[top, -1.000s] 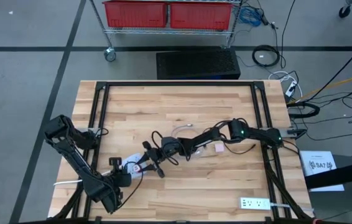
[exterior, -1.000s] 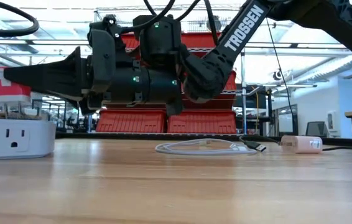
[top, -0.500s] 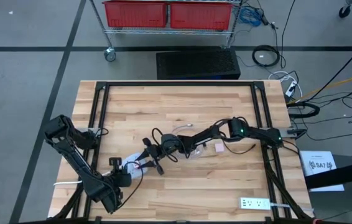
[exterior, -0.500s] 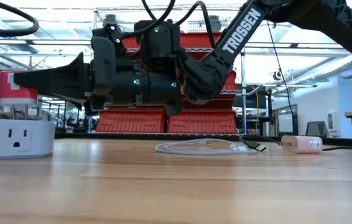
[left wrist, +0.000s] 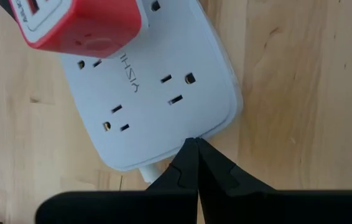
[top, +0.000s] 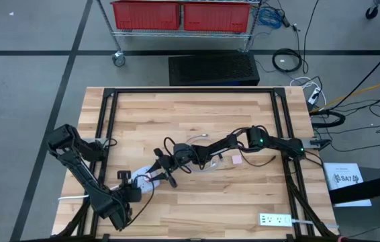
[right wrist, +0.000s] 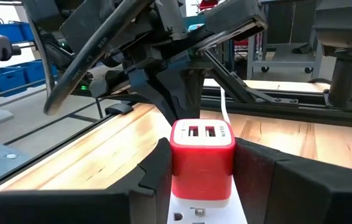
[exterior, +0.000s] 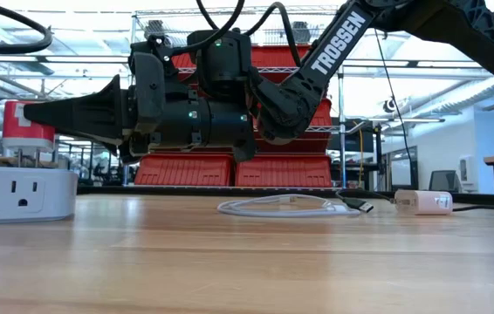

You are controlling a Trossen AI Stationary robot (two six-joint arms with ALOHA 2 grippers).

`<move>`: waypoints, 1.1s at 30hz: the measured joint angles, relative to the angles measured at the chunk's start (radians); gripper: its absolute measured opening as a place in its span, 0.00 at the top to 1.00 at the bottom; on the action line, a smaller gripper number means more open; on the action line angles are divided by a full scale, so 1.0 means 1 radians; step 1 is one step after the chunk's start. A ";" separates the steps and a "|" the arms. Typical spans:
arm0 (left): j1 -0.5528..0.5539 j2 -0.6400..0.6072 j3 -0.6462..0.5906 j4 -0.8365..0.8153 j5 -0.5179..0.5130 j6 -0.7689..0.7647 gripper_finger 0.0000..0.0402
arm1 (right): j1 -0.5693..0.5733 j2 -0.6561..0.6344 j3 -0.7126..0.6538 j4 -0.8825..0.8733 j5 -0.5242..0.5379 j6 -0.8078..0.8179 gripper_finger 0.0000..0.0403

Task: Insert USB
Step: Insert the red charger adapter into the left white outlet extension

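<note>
A white power strip (left wrist: 157, 106) lies flat on the wooden table, left of centre (top: 144, 183). A red charger (right wrist: 202, 155) with two USB ports on top stands upright over the strip's far end (exterior: 29, 126). My right gripper (right wrist: 202, 171) is shut on it. Its prongs are not in the outlet. My left gripper (left wrist: 193, 149) is shut, with its tips at the strip's cord end. A coiled white USB cable (exterior: 286, 207) lies loose on the table to the right, its plug (exterior: 365, 208) resting on the wood. My left gripper presses its shut fingertips against the edge of the strip's cord end (left wrist: 185, 134), slanting down from the table's near left. The strip lies flat on the table. My right gripper pinches the red charger's two opposite side walls (right wrist: 175, 165) between its fingers (right wrist: 254, 171). The fingers come level from the table's right. The charger stands upright, ports up, its base a prong's length above the strip's top face.
A small pale adapter (exterior: 426, 202) sits on the table right of the cable. A second white power strip (top: 277, 219) lies near the front right corner. Black frame rails (top: 106, 114) run along the table's sides. Red bins (top: 180, 13) stand on a rack beyond the far edge.
My right gripper, still shut on the red charger, has carried it slightly toward the table's right and a little down over the strip's far end. The charger stays upright. The power strip has not moved.
</note>
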 joint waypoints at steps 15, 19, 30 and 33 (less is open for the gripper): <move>0.000 0.002 -0.001 0.003 0.023 0.000 1.00 | 0.001 0.001 -0.001 -0.002 -0.031 0.016 0.73; 0.000 0.002 -0.001 0.002 0.023 -0.001 1.00 | -0.003 -0.005 -0.002 -0.007 -0.031 0.016 0.73; 0.000 0.001 -0.001 0.002 0.021 -0.001 1.00 | -0.007 -0.021 -0.002 -0.058 -0.035 -0.005 0.73; 0.000 0.001 -0.001 0.003 0.021 -0.001 1.00 | -0.007 -0.021 -0.004 -0.047 -0.033 -0.009 0.73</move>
